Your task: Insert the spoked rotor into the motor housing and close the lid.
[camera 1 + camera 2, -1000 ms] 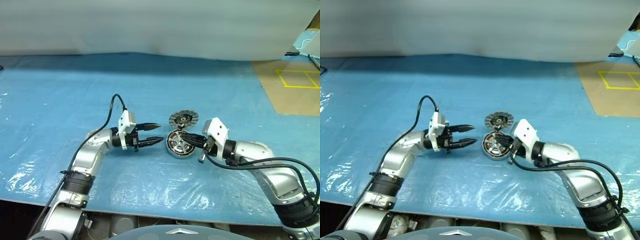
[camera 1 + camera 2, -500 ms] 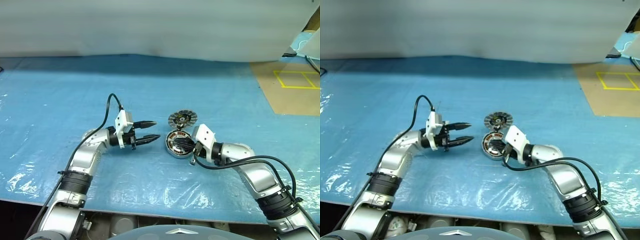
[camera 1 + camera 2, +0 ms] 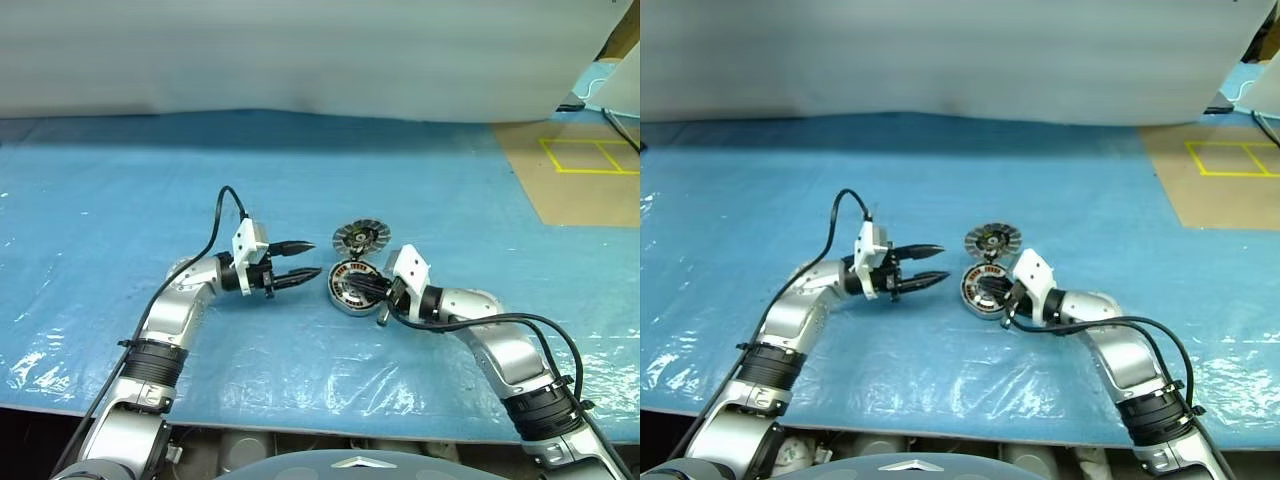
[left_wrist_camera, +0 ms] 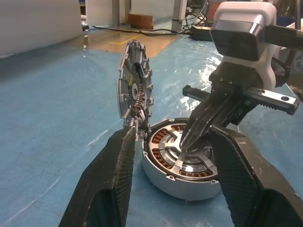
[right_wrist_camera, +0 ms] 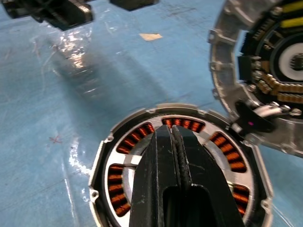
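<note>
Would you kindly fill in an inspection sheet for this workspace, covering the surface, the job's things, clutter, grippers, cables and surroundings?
Surface: blue plastic sheet, wrinkled and glossy near the front edge.
Job's things: motor housing lies flat, copper windings showing; spoked rotor sits inside it; lid stands upright, hinged at the housing's rim, not yet closed.
Clutter: nothing seen.
Grippers: left gripper open, empty, pointing at the housing from beside it; right gripper shut, tips pressing on the rotor.
Cables: black cable loops above the left wrist; another black cable runs along the right forearm.
Surroundings: white sheet behind; brown floor with yellow tape marks at far right.
</note>
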You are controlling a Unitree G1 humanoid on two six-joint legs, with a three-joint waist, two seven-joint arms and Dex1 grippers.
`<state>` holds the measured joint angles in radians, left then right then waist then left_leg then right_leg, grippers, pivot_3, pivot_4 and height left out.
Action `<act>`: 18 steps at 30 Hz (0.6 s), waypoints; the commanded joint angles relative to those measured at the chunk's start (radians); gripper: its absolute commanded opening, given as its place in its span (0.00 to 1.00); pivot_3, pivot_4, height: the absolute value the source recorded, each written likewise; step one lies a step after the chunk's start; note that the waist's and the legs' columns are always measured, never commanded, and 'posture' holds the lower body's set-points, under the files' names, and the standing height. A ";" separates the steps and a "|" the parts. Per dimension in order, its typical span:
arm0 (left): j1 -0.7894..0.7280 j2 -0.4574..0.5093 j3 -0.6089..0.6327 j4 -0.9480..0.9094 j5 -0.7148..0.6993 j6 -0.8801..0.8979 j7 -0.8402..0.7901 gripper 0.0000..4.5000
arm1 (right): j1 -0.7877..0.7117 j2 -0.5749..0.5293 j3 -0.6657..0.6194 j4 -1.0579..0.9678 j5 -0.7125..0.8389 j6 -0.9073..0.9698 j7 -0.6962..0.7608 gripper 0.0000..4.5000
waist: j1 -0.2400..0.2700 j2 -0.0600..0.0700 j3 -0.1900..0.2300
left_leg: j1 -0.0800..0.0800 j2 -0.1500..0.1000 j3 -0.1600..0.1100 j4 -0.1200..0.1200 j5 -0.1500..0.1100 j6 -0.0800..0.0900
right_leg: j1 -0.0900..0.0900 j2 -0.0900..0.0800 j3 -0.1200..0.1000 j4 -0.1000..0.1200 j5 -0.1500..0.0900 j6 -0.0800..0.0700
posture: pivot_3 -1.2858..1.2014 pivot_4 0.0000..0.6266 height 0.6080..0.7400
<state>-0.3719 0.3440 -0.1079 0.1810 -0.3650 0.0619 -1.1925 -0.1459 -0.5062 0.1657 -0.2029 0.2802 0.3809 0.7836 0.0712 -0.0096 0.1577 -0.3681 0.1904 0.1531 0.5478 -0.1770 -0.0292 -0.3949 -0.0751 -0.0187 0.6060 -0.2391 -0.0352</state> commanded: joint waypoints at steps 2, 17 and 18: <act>-0.010 -0.003 0.002 0.018 -0.001 -0.042 -0.013 0.57 | -0.008 -0.060 -0.123 -0.098 0.102 0.069 0.030 0.00 | 0.000 0.000 0.000 | -0.003 0.000 0.000 0.000 0.000 0.000 | -0.002 0.000 0.000 0.000 0.000 0.000 | 0.52 0.24 1.00; -0.005 0.059 -0.008 -0.022 -0.022 -0.027 -0.114 0.57 | -0.373 -0.128 -0.210 0.382 0.077 -0.004 0.139 0.00 | -0.007 0.002 0.001 | -0.004 0.001 0.007 -0.001 0.001 0.002 | -0.007 0.000 0.001 0.002 0.000 -0.002 | 0.52 0.24 1.00; -0.012 0.064 -0.003 -0.020 -0.022 -0.025 -0.113 0.57 | -0.425 -0.102 -0.179 0.439 0.054 -0.029 0.152 0.00 | -0.007 0.002 0.001 | -0.004 0.001 0.007 -0.001 0.002 0.003 | -0.006 0.000 0.000 0.002 -0.001 -0.002 | 0.52 0.24 1.00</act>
<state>-0.3630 0.3976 -0.1257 0.1870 -0.3736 0.0486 -1.2980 -0.5146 -0.6320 -0.0468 0.1863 0.3581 0.3995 0.9112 0.0640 -0.0078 0.1584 -0.3717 0.1917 0.1606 0.5473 -0.1749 -0.0260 -0.4014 -0.0742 -0.0184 0.6083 -0.2398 -0.0377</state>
